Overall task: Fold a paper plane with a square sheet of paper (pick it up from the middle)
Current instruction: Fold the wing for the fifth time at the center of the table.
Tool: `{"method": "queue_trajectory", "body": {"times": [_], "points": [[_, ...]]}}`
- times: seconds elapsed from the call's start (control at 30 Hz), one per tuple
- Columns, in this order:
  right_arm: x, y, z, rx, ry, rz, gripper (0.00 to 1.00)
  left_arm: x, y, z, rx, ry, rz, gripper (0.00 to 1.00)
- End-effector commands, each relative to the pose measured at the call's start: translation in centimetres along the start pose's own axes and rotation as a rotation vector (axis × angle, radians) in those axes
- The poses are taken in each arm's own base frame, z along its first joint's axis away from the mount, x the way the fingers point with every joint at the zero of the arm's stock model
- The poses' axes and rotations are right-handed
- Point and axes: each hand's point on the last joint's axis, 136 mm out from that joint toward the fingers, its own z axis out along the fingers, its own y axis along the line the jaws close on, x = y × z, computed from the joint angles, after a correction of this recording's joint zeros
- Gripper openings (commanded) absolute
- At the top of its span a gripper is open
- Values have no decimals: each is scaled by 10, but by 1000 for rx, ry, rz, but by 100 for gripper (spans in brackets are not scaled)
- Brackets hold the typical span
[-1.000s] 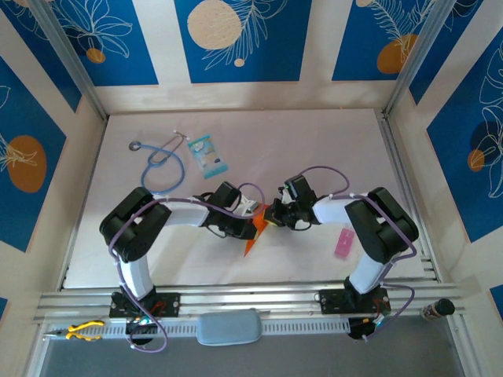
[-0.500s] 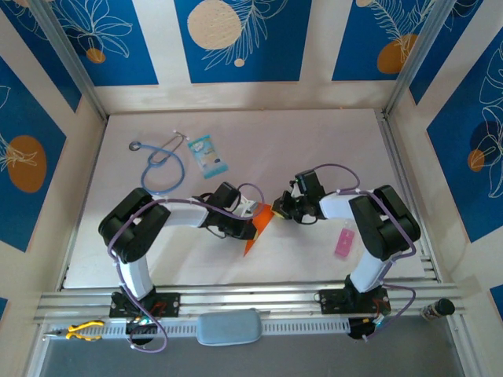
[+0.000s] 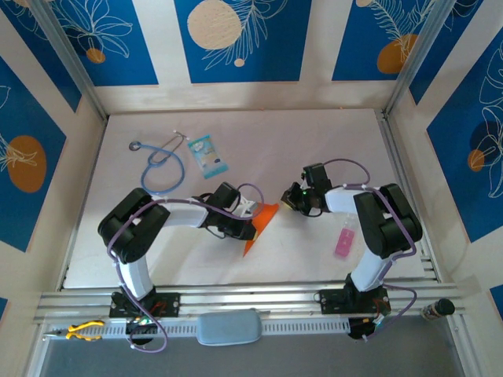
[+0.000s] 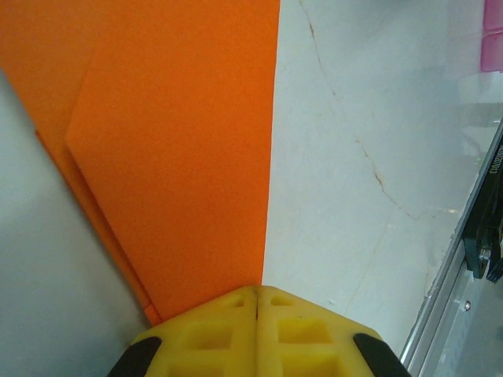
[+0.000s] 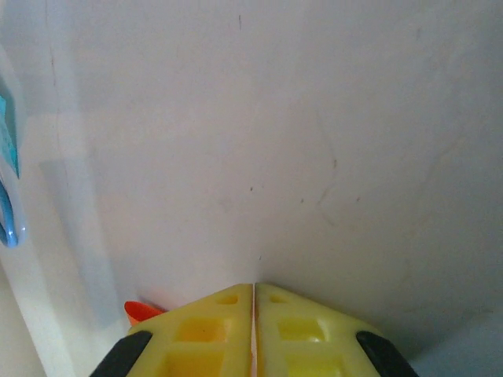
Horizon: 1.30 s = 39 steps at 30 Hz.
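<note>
Right gripper [image 5: 254, 292] has backed off, clenched empty; left gripper [image 4: 258, 294] pinches the paper plane [image 4: 173, 157].

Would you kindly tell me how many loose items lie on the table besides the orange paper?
3: a stethoscope at the far left, a light-blue packet just right of it, and a pink strip beside the right arm. Others may be hidden.

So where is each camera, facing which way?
Top external: above and behind the bases, looking down at the table; both arms show.
Left wrist: rides that arm, looking past the shut left gripper along the orange paper.
Right wrist: rides that arm, past the shut right gripper onto the table.
Shared: orange paper in all three.
</note>
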Motion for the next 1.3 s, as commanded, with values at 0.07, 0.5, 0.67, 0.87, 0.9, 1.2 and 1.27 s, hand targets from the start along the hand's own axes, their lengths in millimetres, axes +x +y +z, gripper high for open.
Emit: {"method": "queue_trajectory", "body": {"times": [0.07, 0.5, 0.67, 0.87, 0.9, 1.2, 1.27], "points": [[-10, 18, -21, -25, -33, -56, 10, 44, 36, 2, -123, 123, -121, 0], [65, 42, 1, -110, 129, -191, 5, 27, 29, 3, -101, 66, -143, 0], [65, 21, 12, -58, 123, -145, 4, 26, 27, 2, -94, 64, -144, 0], [64, -5, 20, 5, 134, -89, 3, 14, 9, -8, -55, 44, -123, 0], [65, -8, 21, 7, 139, -86, 3, 9, 3, -11, -42, 33, -119, 0], [70, -6, 25, 10, 158, -87, 3, -41, -31, -20, 43, -61, -101, 2], [70, -6, 26, 11, 159, -83, 3, -49, -30, -14, 50, -68, -117, 4]]}}
